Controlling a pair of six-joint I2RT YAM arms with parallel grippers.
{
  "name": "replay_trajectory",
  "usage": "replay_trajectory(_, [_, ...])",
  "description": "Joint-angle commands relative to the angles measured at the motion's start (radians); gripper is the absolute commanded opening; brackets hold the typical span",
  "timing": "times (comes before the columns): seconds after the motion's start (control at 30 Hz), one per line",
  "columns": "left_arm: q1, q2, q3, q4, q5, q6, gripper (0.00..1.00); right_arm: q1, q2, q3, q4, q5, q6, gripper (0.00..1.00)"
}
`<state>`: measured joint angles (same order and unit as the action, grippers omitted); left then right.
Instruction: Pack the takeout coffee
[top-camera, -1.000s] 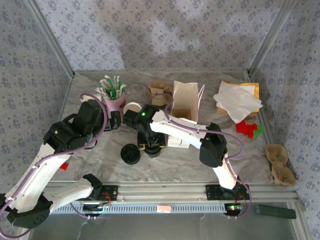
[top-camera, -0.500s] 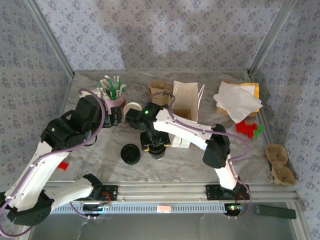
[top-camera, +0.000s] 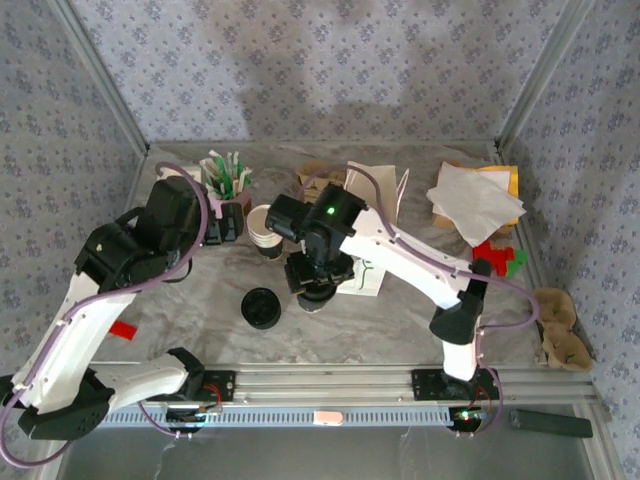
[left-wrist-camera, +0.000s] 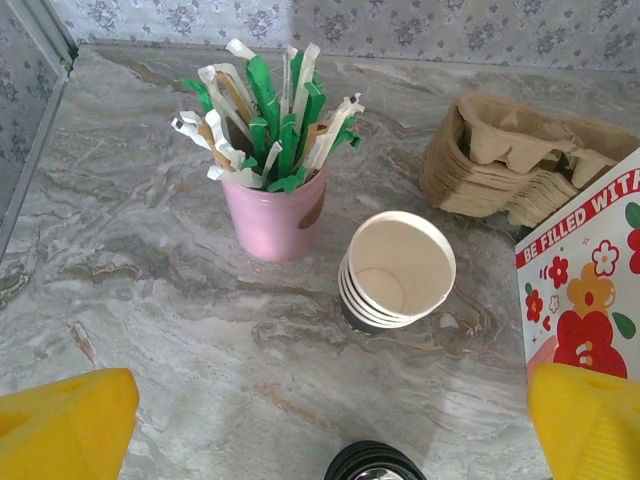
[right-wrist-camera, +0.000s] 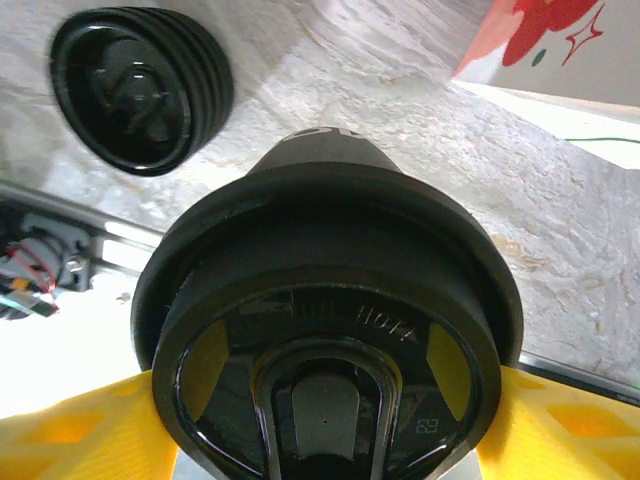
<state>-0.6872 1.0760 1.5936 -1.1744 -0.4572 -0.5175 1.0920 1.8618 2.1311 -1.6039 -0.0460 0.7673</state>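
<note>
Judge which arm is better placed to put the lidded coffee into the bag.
Right, probably. The right gripper clasps the takeout coffee, beside the paper bag. The left gripper hangs open and empty near the stack of lidless cups.

Cup body of takeout coffee (right-wrist-camera: 325, 250) hidden beneath own lid; lid pile (left-wrist-camera: 375, 463) cut by bottom edge.

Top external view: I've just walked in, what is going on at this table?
The right tool is closed on the takeout coffee, a lidded paper cup, beside the open paper bag. The cup is not yet in the bag. The left tool hangs open and holds nothing, near the stack of lidless paper cups. A pile of black lids lies near the coffee.
</note>
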Motion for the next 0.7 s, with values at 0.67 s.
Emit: replay_trajectory(0.67, [-0.093,0.229,0.239,-0.030,-0.041,0.060,1.00,-0.106,-0.313,0.012,-0.194,-0.123,-0.035,0.70])
